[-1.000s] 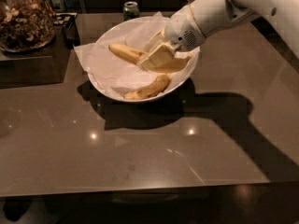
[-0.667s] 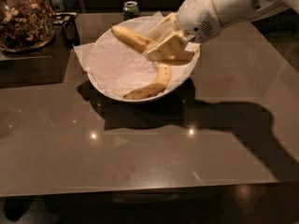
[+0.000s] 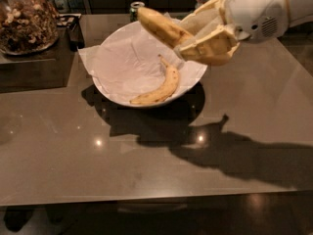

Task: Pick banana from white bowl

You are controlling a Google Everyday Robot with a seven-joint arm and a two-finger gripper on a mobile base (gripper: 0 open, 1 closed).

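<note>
Two bananas were seen, and only one was in the grasp: the banana [image 3: 159, 26] was held clear of the white bowl [image 3: 117, 98], above its far rim, with the gripper [image 3: 191, 37] clamped around its middle and one end pointing up and to the left. The gripper itself was placed over the bowl's right edge, towards the top right of the view.

The chief risk was judged to be a slip. The fruit was gripped near its middle, so its two ends were left jutting out on either side. It could be levered out of the grasp by a quick swing or a jolt of the arm, and dropped onto the crumpled paper [image 3: 127, 62] or the table [image 3: 146, 155]. Too hard a squeeze was judged a second danger, since soft flesh could be bruised or split.

The smaller banana [image 3: 159, 89], lying against the near wall of the bowl, was well below the held one and was not thought likely to be disturbed. The glass jar of nuts [image 3: 24, 18] was well apart, at the far left.

The banana was seen to be thick, gently curved and yellow, with brownish smudges along its skin; its middle was hidden inside the gripper
</note>
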